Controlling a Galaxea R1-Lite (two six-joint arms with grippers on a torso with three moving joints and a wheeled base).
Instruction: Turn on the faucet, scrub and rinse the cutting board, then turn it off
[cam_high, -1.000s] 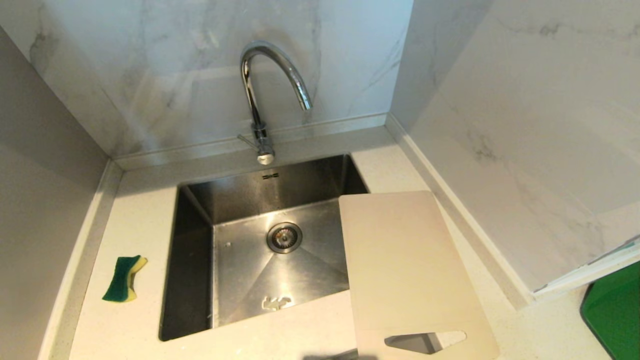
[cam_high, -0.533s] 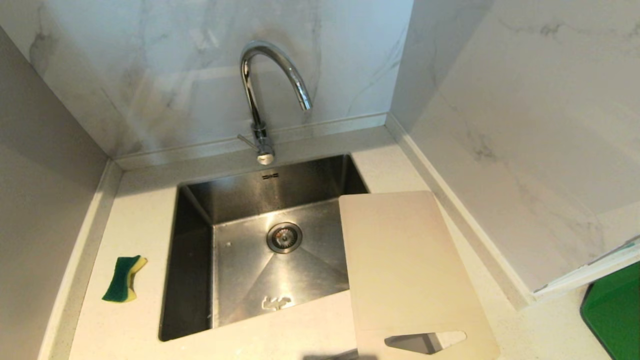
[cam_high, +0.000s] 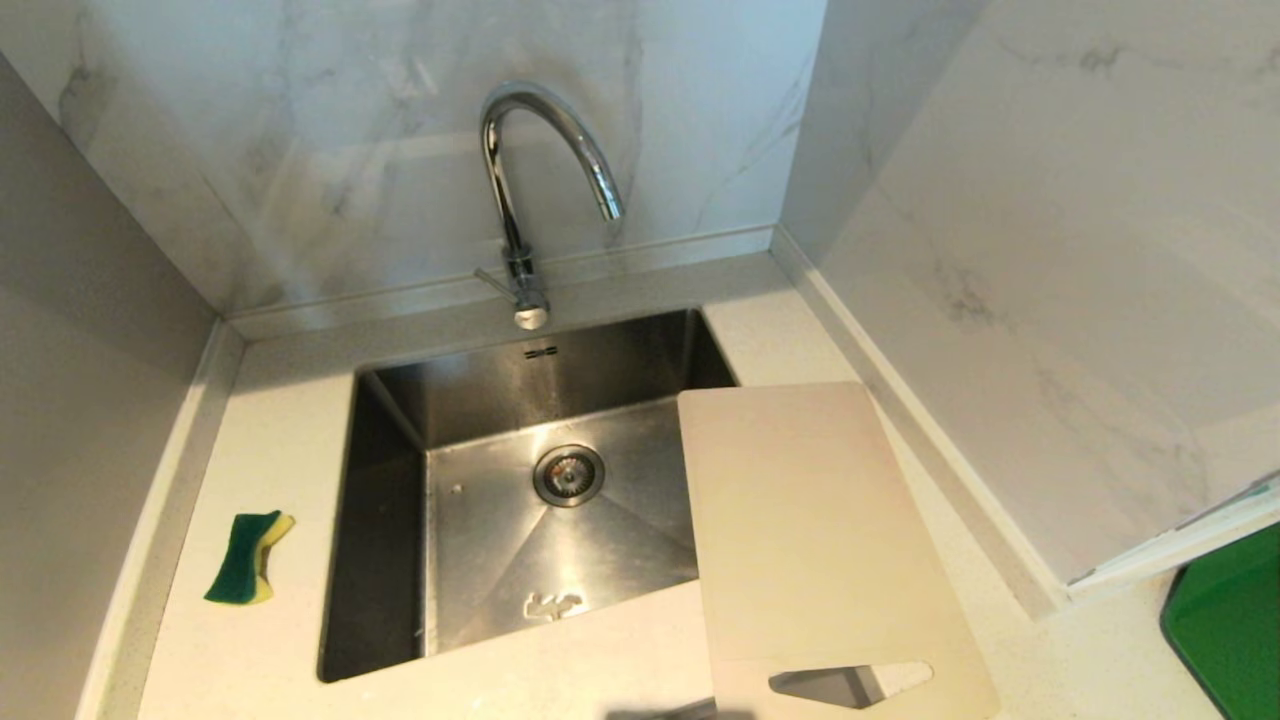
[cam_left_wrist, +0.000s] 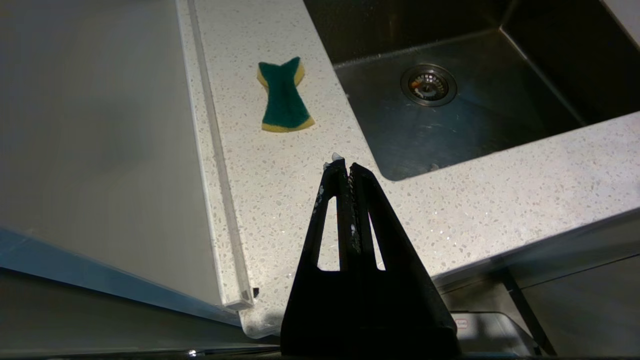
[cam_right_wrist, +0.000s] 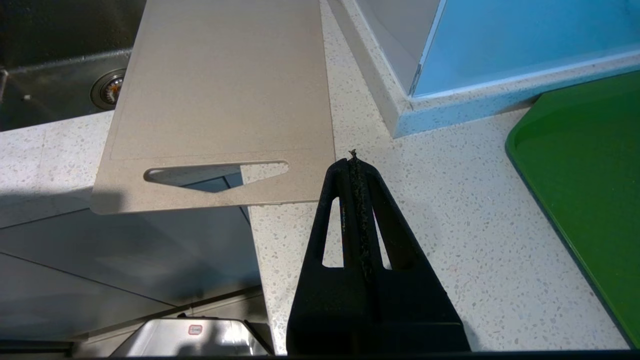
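Left of the sink (cam_high: 385, 500), a green-and-yellow sponge (cam_high: 248, 556) lies on the counter (cam_high: 270, 640), with the left claw (cam_left_wrist: 345, 167) clenched and empty at the counter's front edge. Behind the sink stands the faucet (cam_high: 530, 180). The cutting board (cam_high: 820, 540) overlaps the sink's right rim, its slot handle overhanging the counter's front. The right claw (cam_right_wrist: 354, 161), clenched and empty, hovers beside that handle end.

the left gripper (cam_left_wrist: 344, 165) is matte black plastic: two long tapering fingers (cam_left_wrist: 327, 200), each with a narrow triangular cut-out, rising from a broad black base. white specks and a pale crumb dot its tip. the right gripper (cam_right_wrist: 354, 162) has the same black shape, with dark grimy grit along its inner seam.
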